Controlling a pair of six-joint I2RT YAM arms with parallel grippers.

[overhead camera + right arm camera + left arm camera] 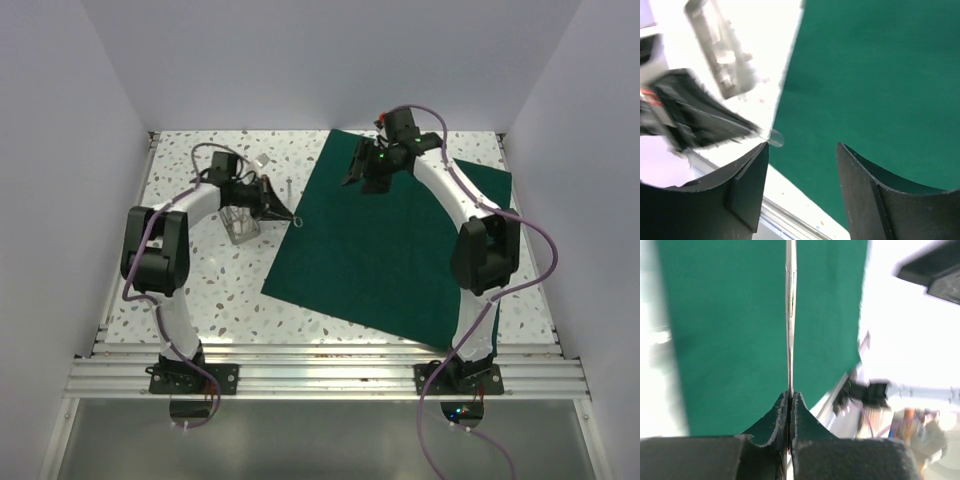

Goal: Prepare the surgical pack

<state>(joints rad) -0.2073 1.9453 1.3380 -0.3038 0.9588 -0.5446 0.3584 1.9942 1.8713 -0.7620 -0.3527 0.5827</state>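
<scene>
While the left gripper is clamped on a thin metal instrument, carry it left to the metal container; the drape lies flat at the table's 3 o'clock. The right gripper hangs over the drape's 11 o'clock corner, jaws apart, empty; keep it clear.

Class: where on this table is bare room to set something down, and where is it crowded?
Free: table between left arm and drape; also the drape's near half. Crowded: far left, around left gripper, instrument, container.
</scene>
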